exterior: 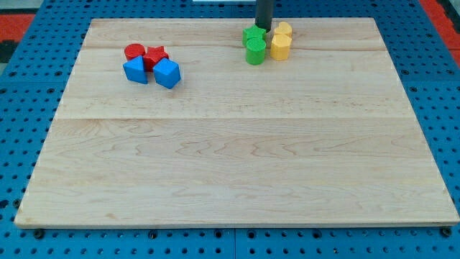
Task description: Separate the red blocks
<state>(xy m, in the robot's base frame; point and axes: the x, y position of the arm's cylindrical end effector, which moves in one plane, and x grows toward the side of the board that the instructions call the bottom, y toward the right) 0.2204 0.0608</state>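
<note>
A red cylinder [134,51] and a red star-shaped block [156,57] lie touching at the board's upper left. A blue triangular block [136,70] and a blue angular block [167,73] sit just below them, all packed in one cluster. My tip [263,28] is far to the right, at the view's top, just above a group of two green blocks [254,44] and beside two yellow blocks [280,42]. The tip stands right behind the upper green block; I cannot tell if it touches.
The wooden board [237,158] lies on a blue pegboard surface [29,86]. The green and yellow blocks form a tight cluster near the board's top edge.
</note>
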